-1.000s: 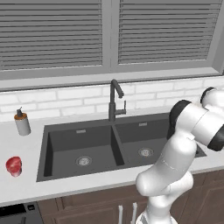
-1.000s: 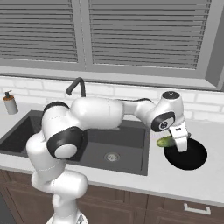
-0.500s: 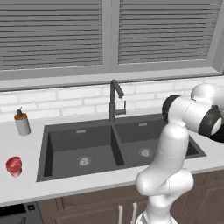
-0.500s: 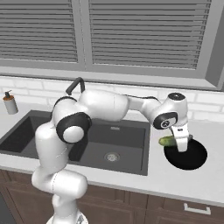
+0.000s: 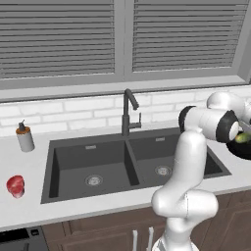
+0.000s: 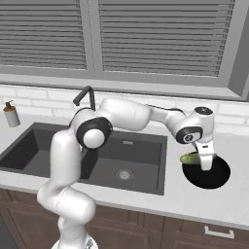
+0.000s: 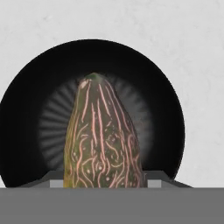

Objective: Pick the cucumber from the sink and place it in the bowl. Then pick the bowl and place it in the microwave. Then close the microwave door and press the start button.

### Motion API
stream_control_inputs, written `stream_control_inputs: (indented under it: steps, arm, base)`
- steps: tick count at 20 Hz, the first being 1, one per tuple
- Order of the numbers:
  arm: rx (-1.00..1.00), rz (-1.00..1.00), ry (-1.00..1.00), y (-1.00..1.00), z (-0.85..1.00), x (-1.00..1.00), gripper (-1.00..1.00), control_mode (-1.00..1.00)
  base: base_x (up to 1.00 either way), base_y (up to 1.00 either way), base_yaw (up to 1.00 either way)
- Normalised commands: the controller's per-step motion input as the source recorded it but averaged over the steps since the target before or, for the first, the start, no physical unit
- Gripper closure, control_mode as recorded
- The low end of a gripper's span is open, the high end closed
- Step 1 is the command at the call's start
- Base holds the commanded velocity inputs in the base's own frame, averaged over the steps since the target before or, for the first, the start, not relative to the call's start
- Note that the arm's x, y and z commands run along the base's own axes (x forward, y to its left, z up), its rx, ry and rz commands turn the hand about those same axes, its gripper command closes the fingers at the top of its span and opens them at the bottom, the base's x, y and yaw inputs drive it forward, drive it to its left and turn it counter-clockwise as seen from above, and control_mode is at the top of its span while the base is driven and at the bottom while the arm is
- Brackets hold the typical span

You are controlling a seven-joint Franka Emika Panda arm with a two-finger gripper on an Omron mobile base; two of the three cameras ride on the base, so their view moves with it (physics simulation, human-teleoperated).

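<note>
- Now the claw (image 6: 202, 162) hangs over the bowl (image 6: 210, 176) and is clenched on the cucumber (image 6: 189, 158), which it holds between its two fingers.
- In the right base view the cucumber lies almost level in the claw, with its free end pointing toward the sink (image 6: 141, 160); it is above the bowl's left rim and it is not possible to tell if it touches the bowl.
- In the hand view the cucumber (image 7: 103, 140) rises from the bottom, yellowish-green with pale wrinkled lines, and the round black bowl (image 7: 26, 109) is right behind it, with a lighter grey middle.
- The bowl stands on the white table (image 6: 146, 199), about midway between its front and back edges, just beside the right edge of the sink.
- In the left base view the bowl (image 5: 243, 151) shows at the right edge of the picture, and the cucumber (image 5: 242, 138) is a small green spot above it, beside the arm's dark joint.
- The sink (image 5: 93, 162) has two dark basins with round steel drains, and the dark curved faucet (image 5: 128, 112) stands behind the middle wall between them.
- A soap bottle (image 5: 24, 137) stands on the table near the back left corner of the sink.
- A red round object (image 5: 15, 186) lies on the table at the left of the sink, near the front edge.
</note>
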Motion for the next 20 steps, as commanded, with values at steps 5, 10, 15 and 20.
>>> stream_control_inputs:
  steps: [5,10,15,20]
  arm:
    - [0.04,-0.01,0.05,-0.29,-0.33,0.18,1.00,-1.00]
    - [0.09,0.00,0.00,-0.30,-0.33,0.03,1.00,-1.00]
    - [0.07,0.00,0.00,-0.16,-0.43,0.05,1.00,-1.00]
    - [0.02,-0.03,0.00,-0.01,-0.48,0.24,-1.00,-1.00]
  base:
    - [0.00,0.00,0.00]
    - [0.00,0.00,0.00]
    - [0.00,0.00,0.00]
    - [0.00,0.00,0.00]
